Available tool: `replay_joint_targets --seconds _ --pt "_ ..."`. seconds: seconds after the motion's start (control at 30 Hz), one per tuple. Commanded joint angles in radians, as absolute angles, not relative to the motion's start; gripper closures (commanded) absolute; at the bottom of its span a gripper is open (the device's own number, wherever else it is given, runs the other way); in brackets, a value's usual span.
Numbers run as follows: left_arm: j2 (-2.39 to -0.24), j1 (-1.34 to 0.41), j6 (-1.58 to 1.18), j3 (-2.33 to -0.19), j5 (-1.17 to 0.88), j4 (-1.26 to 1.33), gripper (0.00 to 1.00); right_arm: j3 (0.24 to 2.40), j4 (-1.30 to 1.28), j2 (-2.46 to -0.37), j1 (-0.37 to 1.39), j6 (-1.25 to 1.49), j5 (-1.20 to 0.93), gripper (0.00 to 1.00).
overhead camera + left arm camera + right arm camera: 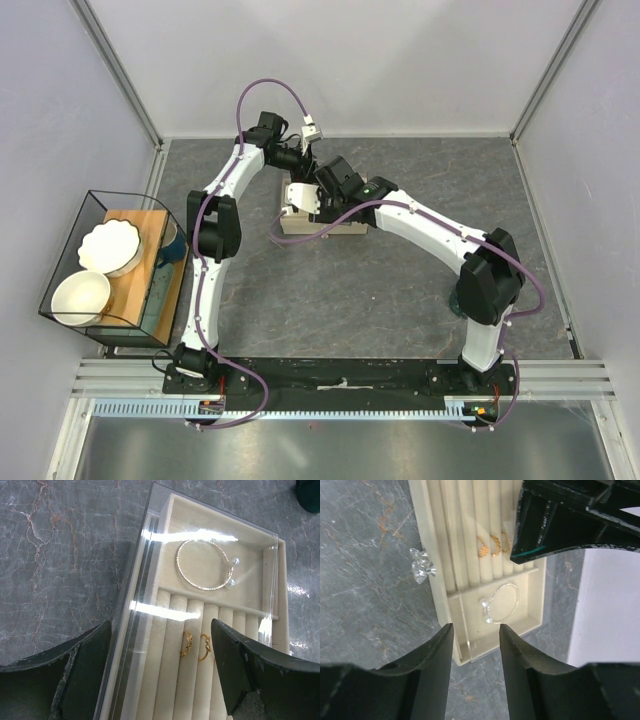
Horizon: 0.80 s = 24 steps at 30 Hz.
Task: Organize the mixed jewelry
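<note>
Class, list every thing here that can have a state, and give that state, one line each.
Left gripper: open, empty, above the box.
Right gripper: closing, empty.
Box: clear lid over it; fully shut or not, cannot tell.
Bracelet: lying flat in the box's wide compartment.
Gold rings: tucked upright in the roll slots.
Crystal piece: a knob fixed to the box's front.

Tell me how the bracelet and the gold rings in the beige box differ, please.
The bracelet is a far wider hoop than the gold rings. The bracelet lies flat in the open compartment; the rings sit wedged in the grooves between the rolls. The bracelet is thin and ends in two pale beads; the rings show no beads. Both are inside the beige box.
</note>
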<state>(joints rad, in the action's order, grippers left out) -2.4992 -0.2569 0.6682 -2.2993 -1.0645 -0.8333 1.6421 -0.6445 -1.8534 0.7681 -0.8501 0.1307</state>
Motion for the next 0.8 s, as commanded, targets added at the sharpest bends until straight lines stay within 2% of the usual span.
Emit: replay_joint_targets --seconds 0.0,0.27,0.77 --pt "-2.457 -0.270 0.701 -2.292 -1.060 -0.870 0.14 1.625 -0.673 -1.809 0.775 -0.790 0.061 0.52" --pt "-2.457 -0.272 0.673 -2.287 -1.040 -0.844 0.14 1.574 -0.719 -1.786 0.779 -0.755 -0.023 0.55" --pt "-2.456 -0.270 0.667 -2.283 -1.034 -0.833 0.14 1.535 -0.673 -1.848 0.773 -0.756 -0.029 0.58"
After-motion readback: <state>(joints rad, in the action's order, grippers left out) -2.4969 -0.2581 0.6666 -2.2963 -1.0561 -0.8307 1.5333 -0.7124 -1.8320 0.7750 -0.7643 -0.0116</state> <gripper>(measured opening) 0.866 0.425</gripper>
